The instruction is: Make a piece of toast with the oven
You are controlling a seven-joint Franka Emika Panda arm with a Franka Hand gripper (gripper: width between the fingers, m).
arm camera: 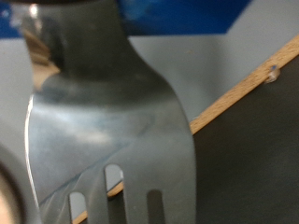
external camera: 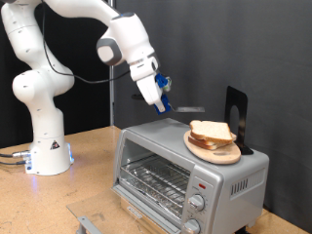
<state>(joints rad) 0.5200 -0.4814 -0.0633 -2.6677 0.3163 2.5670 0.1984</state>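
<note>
The silver-grey oven [external camera: 185, 175] stands on the wooden table at the exterior view's lower right, with its wire rack [external camera: 156, 180] showing through the open front. No single slice of toast shows. My gripper [external camera: 162, 97] hangs above the oven's top, towards the exterior view's left. It is shut on a slotted metal spatula [external camera: 185, 109], whose blade points towards the stacked bread. The wrist view is filled by the spatula blade [arm camera: 103, 121], with the blue fingers [arm camera: 196, 14] at the picture's edge.
Stacked bread slices [external camera: 211, 132] lie on a round wooden board [external camera: 214, 151] on the oven's top. A black stand [external camera: 237, 115] rises behind them. Two round knobs [external camera: 198, 203] sit at the oven's front right. A grey metal object [external camera: 86, 223] lies at the exterior view's bottom.
</note>
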